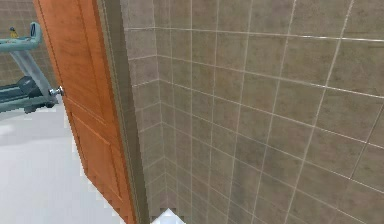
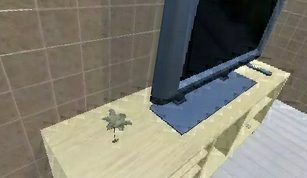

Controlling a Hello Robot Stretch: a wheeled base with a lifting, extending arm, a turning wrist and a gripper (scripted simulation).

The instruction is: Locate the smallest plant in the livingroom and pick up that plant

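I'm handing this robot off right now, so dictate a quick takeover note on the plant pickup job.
Gripper: state unknown.
Things: a small plant stands on the light wooden stand, toward the arm side view's left, beside the television.
Ahead: a tiled wall is close in the forward view, with an orange door at its left.
Done: a likely plant is beside the robot, though I can't confirm it is the smallest.
Left: bring the arm out to the plant, then grasp and lift it.

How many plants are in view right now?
1: a small plant on the wooden stand, beside the television. Others could be hidden behind the television.
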